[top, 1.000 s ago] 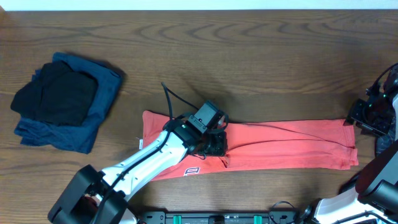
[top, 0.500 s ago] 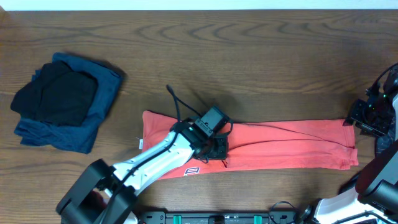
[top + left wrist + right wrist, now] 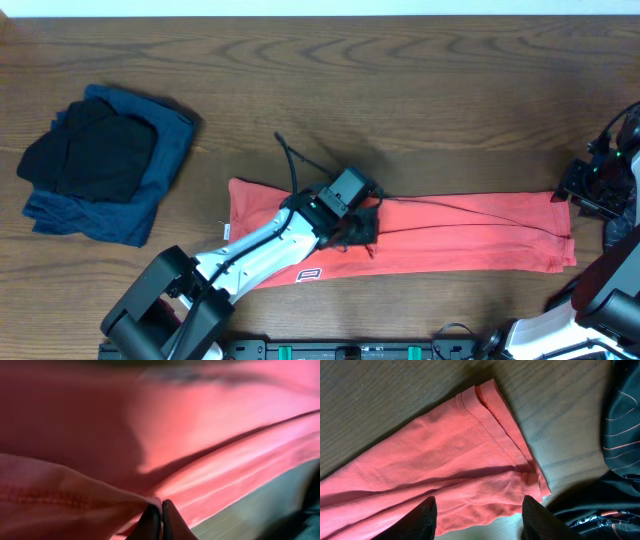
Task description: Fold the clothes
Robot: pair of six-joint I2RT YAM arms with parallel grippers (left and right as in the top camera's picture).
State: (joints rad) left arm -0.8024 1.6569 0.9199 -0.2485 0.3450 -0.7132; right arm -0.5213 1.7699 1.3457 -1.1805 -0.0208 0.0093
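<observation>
The coral-red T-shirt [image 3: 470, 235] lies folded into a long strip across the table front, its white label [image 3: 308, 274] near the left end. My left gripper [image 3: 362, 232] is over the strip's middle, shut on a fold of the shirt's fabric [image 3: 100, 495] and lifting it slightly; its fingertips [image 3: 161, 515] are pressed together. My right gripper [image 3: 590, 190] hangs open and empty above the shirt's right end [image 3: 485, 450], its fingers [image 3: 479, 512] apart.
A pile of navy and black garments [image 3: 100, 165] sits at the far left. A dark plaid piece [image 3: 620, 460] lies by the right edge, next to the shirt's right end. Bare wood table [image 3: 400, 90] lies behind the shirt.
My left gripper has moved right along the shirt, and has closed on the fabric. The right arm has not moved.
</observation>
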